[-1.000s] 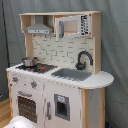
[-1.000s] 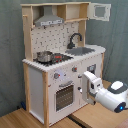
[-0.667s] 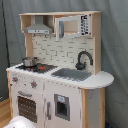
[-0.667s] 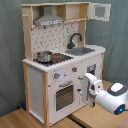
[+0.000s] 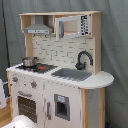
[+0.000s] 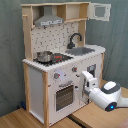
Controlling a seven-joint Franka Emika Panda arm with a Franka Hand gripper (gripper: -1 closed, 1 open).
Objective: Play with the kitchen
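Observation:
The kitchen [image 5: 55,95] [image 6: 47,87] is a tall white and light-wood toy unit, seen in both exterior views. It has a black faucet [image 5: 83,59], a grey sink [image 5: 72,74], a stove with a small metal pot [image 6: 44,56], knobs and an oven door [image 6: 64,96]. A range hood [image 6: 48,21] hangs at the top, and the upper cabinet door [image 6: 100,11] stands swung open. My gripper [image 6: 84,76] is well short of the kitchen's front panel, in the second exterior view just right of the oven door and below the knob [image 6: 74,69]. It does not touch the panel.
My white arm [image 6: 109,96] reaches in from the second exterior view's lower right, over a wooden tabletop [image 6: 30,120]. A grey curtain [image 5: 115,50] hangs behind the kitchen. A white part of the arm [image 5: 20,123] shows at the first exterior view's bottom edge.
The gripper has edged a little toward the kitchen's front panel. The kitchen itself has not changed.

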